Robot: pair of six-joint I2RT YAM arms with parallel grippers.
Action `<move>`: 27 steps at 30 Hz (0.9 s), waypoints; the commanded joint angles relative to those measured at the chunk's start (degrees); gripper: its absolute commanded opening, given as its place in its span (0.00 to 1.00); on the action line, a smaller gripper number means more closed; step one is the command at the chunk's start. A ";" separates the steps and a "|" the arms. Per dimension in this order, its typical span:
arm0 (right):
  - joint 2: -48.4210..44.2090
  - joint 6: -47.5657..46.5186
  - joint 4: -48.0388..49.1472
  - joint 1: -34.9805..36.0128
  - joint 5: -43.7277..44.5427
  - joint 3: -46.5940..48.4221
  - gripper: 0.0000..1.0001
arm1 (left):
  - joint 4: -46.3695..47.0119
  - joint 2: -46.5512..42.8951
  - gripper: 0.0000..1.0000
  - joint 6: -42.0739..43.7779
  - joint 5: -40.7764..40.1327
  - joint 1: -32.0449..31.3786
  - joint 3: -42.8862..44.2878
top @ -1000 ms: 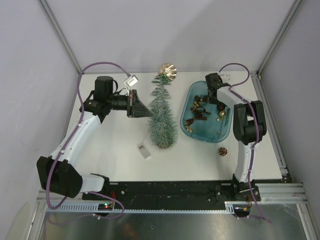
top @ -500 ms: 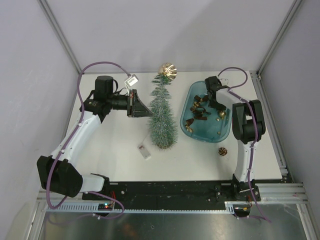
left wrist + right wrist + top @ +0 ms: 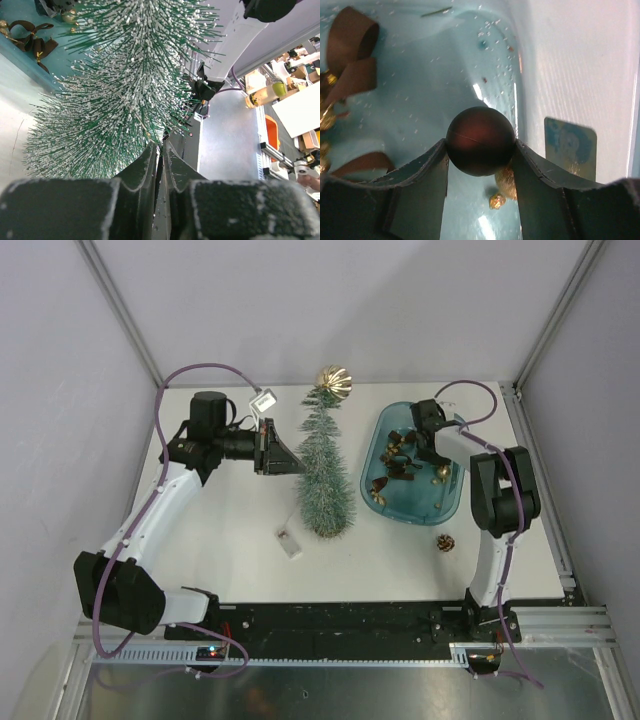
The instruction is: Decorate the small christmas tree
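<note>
The small christmas tree (image 3: 327, 475): long axis near-to-far. Left hand (image 3: 160, 149), pressed together, touches it; right hand (image 3: 480, 150), rightward, pinches a dark ball (image 3: 480, 135).

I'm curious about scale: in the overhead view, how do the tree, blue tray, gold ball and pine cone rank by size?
Largest: the blue tray and the small christmas tree. They are similar in length and the tray is wider, so they are too close to rank.
Next: the gold ball.
Smallest: the pine cone.

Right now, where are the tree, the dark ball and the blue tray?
small christmas tree (image 3: 325, 472), top view, middle branches.
dark ball (image 3: 480, 140), right wrist view, centre.
blue tray (image 3: 415, 506), top view, bare near end.
</note>
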 commanded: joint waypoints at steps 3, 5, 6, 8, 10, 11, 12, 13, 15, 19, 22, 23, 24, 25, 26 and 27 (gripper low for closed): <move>-13.91 1.11 2.60 2.92 -3.20 -4.56 0.13 | 0.36 -1.50 0.14 0.14 1.22 -0.46 1.30; -19.07 1.25 3.72 3.86 -4.84 -6.64 0.13 | 0.38 -1.50 0.13 0.23 1.23 -0.43 1.13; -21.67 1.33 4.53 4.36 -5.68 -7.79 0.13 | 0.37 -1.51 0.12 0.24 1.27 -0.42 1.16; -27.51 1.79 5.80 5.58 -8.07 -9.73 0.13 | 0.36 -1.50 0.11 0.32 1.27 -0.42 1.23; -34.03 2.59 7.33 6.94 -11.35 -11.82 0.13 | 0.38 -1.49 0.10 0.34 1.22 -0.42 1.26; -36.71 3.01 8.23 7.79 -13.20 -12.89 0.12 | 0.37 -1.55 0.09 0.34 1.26 -0.42 1.27; -39.81 3.53 9.29 8.48 -14.78 -14.21 0.12 | 0.41 -1.58 0.08 0.35 1.19 -0.42 1.23; -42.10 4.14 10.09 9.27 -17.20 -15.67 0.13 | 0.38 -1.64 0.07 0.35 1.16 -0.42 1.21; -46.73 5.44 12.12 10.23 -22.11 -18.05 0.13 | 0.36 -1.73 0.04 0.35 1.00 -0.42 1.26; -54.81 7.89 17.57 11.81 -32.52 -22.88 0.13 | 0.30 -1.73 0.01 0.16 0.75 -0.65 1.52; -58.86 10.33 22.06 12.00 -41.22 -25.65 0.14 | 0.32 -1.80 0.00 0.14 0.50 -1.01 1.76; -59.41 11.28 23.02 11.82 -43.73 -26.04 0.14 | 0.29 -1.79 0.00 0.15 0.46 -1.15 1.83; -59.55 12.28 23.77 11.64 -47.10 -26.28 0.14 | 0.33 -1.79 0.00 0.16 0.40 -1.31 1.86; -59.53 13.13 25.15 11.55 -49.80 -26.40 0.14 | 0.30 -1.74 0.00 0.17 0.36 -1.44 1.88; -59.39 14.13 26.59 11.46 -52.24 -26.51 0.14 | 0.33 -1.68 0.00 0.21 0.30 -1.54 1.88; -59.24 14.89 27.66 11.51 -53.99 -26.73 0.14 | 0.30 -1.69 0.00 0.24 0.23 -1.68 1.89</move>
